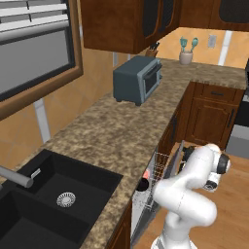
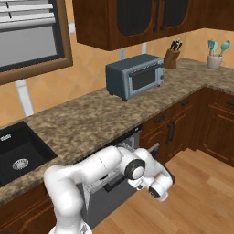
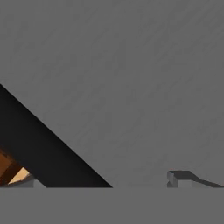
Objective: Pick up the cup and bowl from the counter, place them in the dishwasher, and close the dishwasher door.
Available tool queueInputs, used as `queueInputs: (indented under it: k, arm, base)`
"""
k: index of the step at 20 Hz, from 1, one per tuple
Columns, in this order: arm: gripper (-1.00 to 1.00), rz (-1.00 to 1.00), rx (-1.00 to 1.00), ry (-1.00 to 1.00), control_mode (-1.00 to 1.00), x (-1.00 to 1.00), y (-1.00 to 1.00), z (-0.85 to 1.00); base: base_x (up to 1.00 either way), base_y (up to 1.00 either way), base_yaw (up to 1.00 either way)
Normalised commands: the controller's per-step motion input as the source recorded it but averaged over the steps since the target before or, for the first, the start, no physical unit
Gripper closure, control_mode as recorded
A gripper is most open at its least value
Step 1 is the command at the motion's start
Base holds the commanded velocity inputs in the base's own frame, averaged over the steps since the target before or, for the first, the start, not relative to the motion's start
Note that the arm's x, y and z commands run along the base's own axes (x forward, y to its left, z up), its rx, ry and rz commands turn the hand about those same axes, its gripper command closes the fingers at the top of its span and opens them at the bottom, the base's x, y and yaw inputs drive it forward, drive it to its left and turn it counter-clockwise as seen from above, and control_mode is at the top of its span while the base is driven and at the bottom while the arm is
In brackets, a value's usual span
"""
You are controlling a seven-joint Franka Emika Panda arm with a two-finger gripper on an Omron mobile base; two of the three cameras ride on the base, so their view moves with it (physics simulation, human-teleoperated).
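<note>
Dishwasher door (image 2: 114, 194) is standing nearly upright, leaving you only the final push, with the cup (image 1: 146, 174) and bowl (image 1: 142, 184) sitting in the rack (image 1: 158, 168) while the gripper (image 3: 175, 178) is pressing close against the panel, jaws open.

In the left base view, the counter (image 1: 112, 131) edge and the door (image 1: 171, 168) are hiding most of the rack (image 1: 156, 170); we are seeing only a sliver of the cup (image 1: 146, 174) and bowl (image 1: 142, 184). In the right base view, the arm is covering much of the door (image 2: 114, 192). In the hand view, we are making out both fingertips, set wide apart, so the jaws are open.
</note>
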Motion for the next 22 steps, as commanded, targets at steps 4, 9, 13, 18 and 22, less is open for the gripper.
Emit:
queueInputs:
  k: [4,9,13,18,22]
  arm:
    - [-1.00,0.00,0.00,-0.01,-1.00,0.52,1.00,0.21]
    - [-1.00,0.00,-0.02,0.00,-1.00,0.47,1.00,0.02]
    - [-1.00,0.00,-0.04,0.00,-1.00,0.39,1.00,0.00]
    - [-1.00,0.00,-0.05,0.00,-1.00,0.37,1.00,0.00]
    - [-1.00,0.00,-0.05,0.00,-1.00,0.35,1.00,0.00]
  base:
    - [0.00,0.00,0.00]
    - [0.00,0.00,0.00]
    - [0.00,0.00,0.00]
    - [0.00,0.00,0.00]
    - [0.00,0.00,0.00]
